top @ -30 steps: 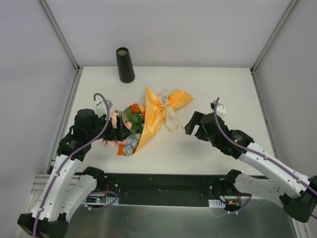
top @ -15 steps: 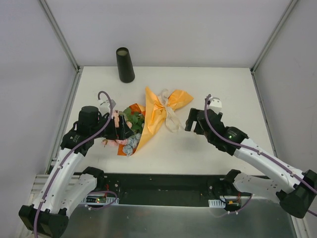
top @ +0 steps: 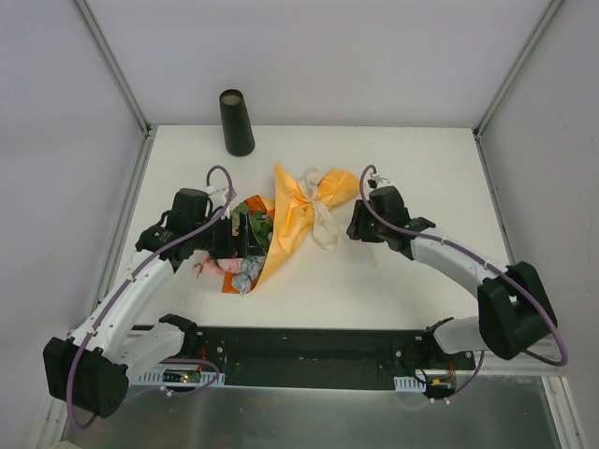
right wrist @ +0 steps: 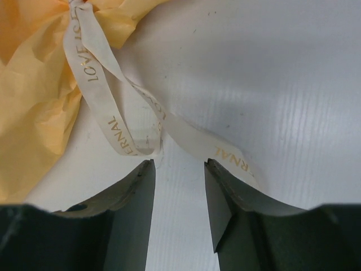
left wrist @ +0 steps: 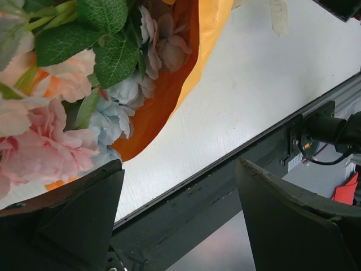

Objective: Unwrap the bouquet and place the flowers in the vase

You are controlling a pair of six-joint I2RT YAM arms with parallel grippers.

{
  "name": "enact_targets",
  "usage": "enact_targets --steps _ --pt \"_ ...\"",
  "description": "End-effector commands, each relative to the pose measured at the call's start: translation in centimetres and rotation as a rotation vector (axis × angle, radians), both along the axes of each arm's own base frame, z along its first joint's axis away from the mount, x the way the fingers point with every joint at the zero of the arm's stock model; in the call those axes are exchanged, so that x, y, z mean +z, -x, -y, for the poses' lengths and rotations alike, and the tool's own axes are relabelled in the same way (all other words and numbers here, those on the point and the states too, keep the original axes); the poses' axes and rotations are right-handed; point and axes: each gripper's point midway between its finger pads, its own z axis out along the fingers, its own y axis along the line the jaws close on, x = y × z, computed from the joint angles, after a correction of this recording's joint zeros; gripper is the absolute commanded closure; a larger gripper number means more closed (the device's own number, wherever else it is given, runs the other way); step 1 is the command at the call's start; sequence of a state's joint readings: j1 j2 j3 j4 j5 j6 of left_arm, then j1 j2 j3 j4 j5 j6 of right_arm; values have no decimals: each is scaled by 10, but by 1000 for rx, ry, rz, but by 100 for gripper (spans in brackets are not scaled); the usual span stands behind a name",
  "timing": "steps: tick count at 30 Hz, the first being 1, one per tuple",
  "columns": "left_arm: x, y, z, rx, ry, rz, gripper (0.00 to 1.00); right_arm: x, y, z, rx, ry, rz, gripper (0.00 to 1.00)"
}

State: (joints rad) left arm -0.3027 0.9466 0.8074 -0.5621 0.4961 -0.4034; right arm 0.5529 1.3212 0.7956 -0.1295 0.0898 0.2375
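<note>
Bouquet: lies on its side on the worktop, left of centre, between the two arms.
Long axis: diagonal across the worktop. The open flower end points near-left, toward the left arm. The pinched, flared tail of the paper points far-right.
Flowers: pink, peach and pale blue heads with green leaves, bunched in the wide mouth of the orange paper.
Ribbon: cream with gold lettering, tied round the narrow neck of the paper. Its loops and tails trail onto the worktop on the right side.
Vase: black, upright, mouth up, at the far edge left of centre, well apart from the bouquet.
Left fingers: spread wide at the flower end. Nothing sits between them, and the pink blooms are just beside one finger.
Right fingers: a narrow gap, low over the ribbon ends. One tail crosses a fingertip, but bare worktop shows in the gap and nothing is gripped.
</note>
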Motion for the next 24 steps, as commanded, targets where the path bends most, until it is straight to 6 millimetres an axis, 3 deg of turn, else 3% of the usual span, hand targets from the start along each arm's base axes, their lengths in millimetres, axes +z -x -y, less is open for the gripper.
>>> enact_targets --steps 1,9,19,24 --pt "25 -14 15 -35 25 62 16 9 -24 -30 136 -158 -19 53" --pt "12 -34 36 -93 8 26 16 -9 -35 -42 171 -215 -104 54" --pt "-8 -37 54 -144 -11 -50 19 -43 -37 -38 155 -163 -170 56" --pt "-15 -38 61 -143 -33 -51 21 -54 -38 -36 140 -147 -195 63"
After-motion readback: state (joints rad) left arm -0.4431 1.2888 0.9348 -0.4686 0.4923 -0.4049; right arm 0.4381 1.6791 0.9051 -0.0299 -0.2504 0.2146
